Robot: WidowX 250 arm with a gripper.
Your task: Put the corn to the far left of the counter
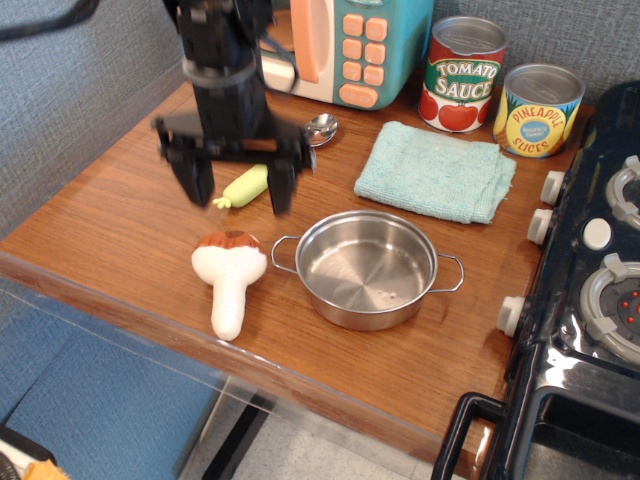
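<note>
I've got the gripper (238,186) spread wide & empty near the corn (244,186), contact can't be told, & the corn lies on the tabletop (120,220) behind the mushroom toy (230,275); risk: off-center closing rolls the cob away w/o grip.

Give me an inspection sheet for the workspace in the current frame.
Surface: counter, brown wood grain, bare along the left side.
Job's things: corn lies on the counter near the gripper's fingers, tip pointing left.
Clutter: mushroom at the front edge; steel pan empty; teal cloth; spoon; tomato sauce can; pineapple can; toy microwave.
Gripper: gripper open, near the corn; contact cannot be told.
Cables: black cable at top left.
Surroundings: black toy stove at right; grey wall behind.
</note>
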